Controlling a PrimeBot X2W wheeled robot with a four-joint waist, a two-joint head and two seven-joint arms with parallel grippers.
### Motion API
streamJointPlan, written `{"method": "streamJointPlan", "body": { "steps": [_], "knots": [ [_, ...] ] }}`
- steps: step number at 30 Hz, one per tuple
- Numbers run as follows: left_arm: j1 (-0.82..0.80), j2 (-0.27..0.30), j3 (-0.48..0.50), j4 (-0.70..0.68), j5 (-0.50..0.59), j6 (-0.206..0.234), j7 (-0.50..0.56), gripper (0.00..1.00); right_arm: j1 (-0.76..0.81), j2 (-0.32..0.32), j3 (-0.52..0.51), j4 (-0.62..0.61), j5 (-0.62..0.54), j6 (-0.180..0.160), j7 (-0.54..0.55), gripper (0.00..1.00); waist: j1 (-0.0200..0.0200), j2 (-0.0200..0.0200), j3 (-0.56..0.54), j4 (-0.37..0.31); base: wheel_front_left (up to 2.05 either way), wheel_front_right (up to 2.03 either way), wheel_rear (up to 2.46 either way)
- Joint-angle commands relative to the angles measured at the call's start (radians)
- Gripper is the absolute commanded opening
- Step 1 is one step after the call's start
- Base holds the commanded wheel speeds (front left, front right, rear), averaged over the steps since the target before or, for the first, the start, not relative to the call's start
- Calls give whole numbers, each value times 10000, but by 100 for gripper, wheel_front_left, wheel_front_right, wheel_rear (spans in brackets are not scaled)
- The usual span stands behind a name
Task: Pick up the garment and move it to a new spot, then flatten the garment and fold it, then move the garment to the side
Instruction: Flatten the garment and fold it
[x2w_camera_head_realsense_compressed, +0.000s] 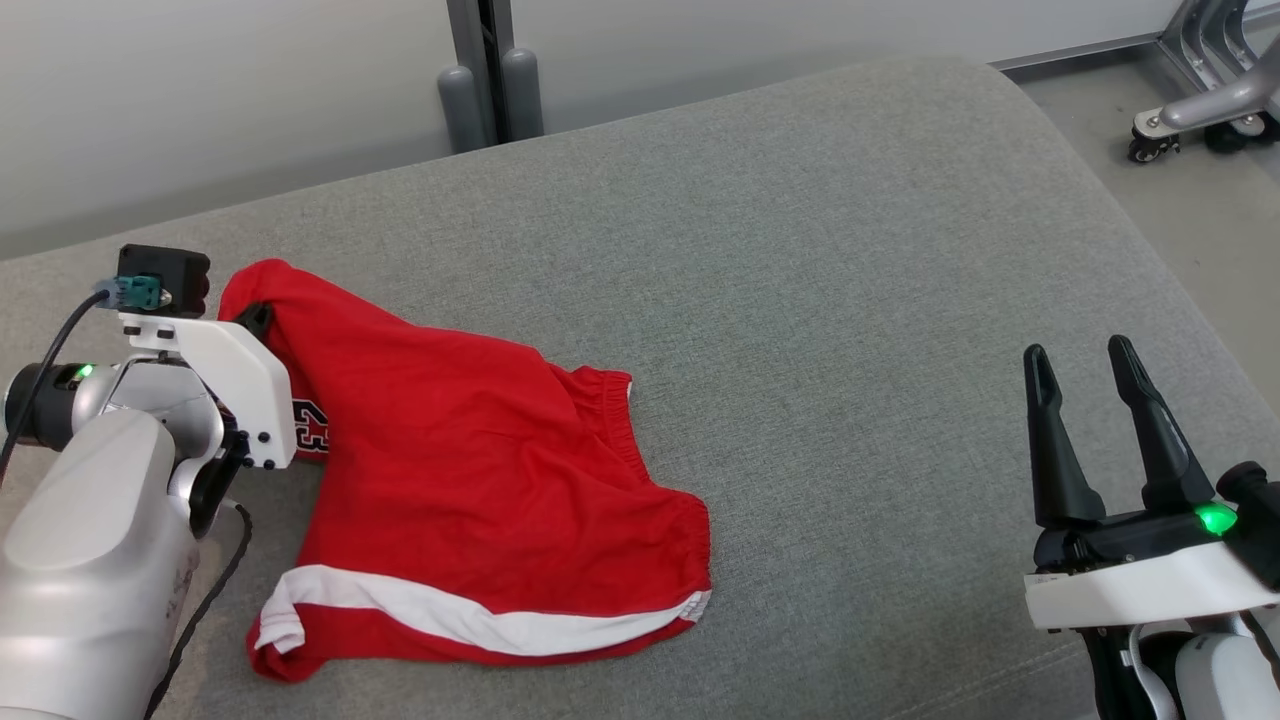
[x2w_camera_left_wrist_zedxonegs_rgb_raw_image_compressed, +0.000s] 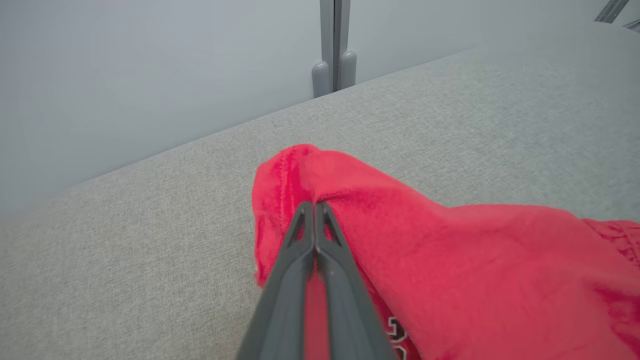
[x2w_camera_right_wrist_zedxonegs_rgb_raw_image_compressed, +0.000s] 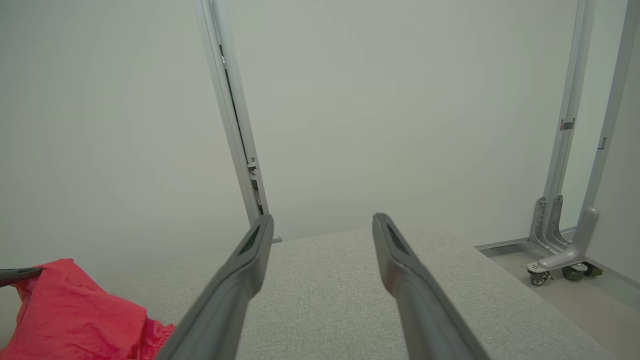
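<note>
From the head, a wide grey upholstered cushion (x2w_camera_head_realsense_compressed: 850, 300) lies before the robot. A pale wall and a grey post (x2w_camera_head_realsense_compressed: 490, 90) stand behind it, and a castored metal frame (x2w_camera_head_realsense_compressed: 1200, 105) stands on the floor at the far right. The red shorts (x2w_camera_head_realsense_compressed: 470, 470), white-striped at the hem, lie on the cushion's left part, one corner peaked up at the left gripper (x2w_camera_head_realsense_compressed: 255, 318). The right gripper (x2w_camera_head_realsense_compressed: 1080, 360) hovers at the lower right, well apart from them, fingers spread and empty.

From the left wrist, the two fingers are pressed together, pinching a fold of the red cloth at their tips above the grey fabric.

From the right wrist, its fingers stand wide over bare cushion. The shorts show at the lower left, a dark fingertip touching their peak.
</note>
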Motion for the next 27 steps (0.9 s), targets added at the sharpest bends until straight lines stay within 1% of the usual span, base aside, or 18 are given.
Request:
{"method": "streamJointPlan", "body": {
  "steps": [1,3,5,6,7,10,14,17,21,24,27],
  "knots": [
    [-195,70,42,103,0,-79,-204,0,-143,-38,-21,29,5,20,-91,100,0,0,-21,-22,0,0,0],
    [-309,8,35,381,9,-144,-508,0,-157,-32,15,86,15,20,-116,100,0,0,-68,-60,0,0,0],
    [-299,-67,4,816,-96,-213,-355,0,-160,-28,51,145,25,20,-124,100,0,0,-124,-90,0,0,0],
    [-297,-82,-28,977,-107,-261,-291,95,-153,-30,62,162,26,20,-135,100,0,0,-156,-102,0,0,0],
    [-315,-68,-50,1107,-101,-299,-289,100,-139,-27,85,181,26,20,-143,100,0,0,-186,-115,0,0,0],
    [-340,-20,-132,1400,-120,-440,-386,100,-45,-23,53,213,42,20,-166,100,0,0,-287,-93,0,0,0],
    [-513,68,-135,1248,-132,-568,-853,100,95,-32,-106,207,31,20,-168,100,0,0,-474,96,0,0,0],
    [-522,188,59,836,-357,-636,-1216,100,172,-55,-158,145,22,20,-166,100,0,0,-670,288,0,0,0],
    [-254,331,401,-149,-738,-675,-1630,100,331,-152,-171,76,-6,20,-114,100,0,0,-972,718,0,0,0],
    [185,556,645,-1063,-945,-520,-1809,100,451,-179,-193,18,7,20,-52,100,0,0,-1203,1031,0,0,0],
    [804,739,871,-2127,-1156,-205,-1809,100,567,-194,-225,-41,38,20,17,100,0,0,-1404,1309,0,0,0]
  ]
}}
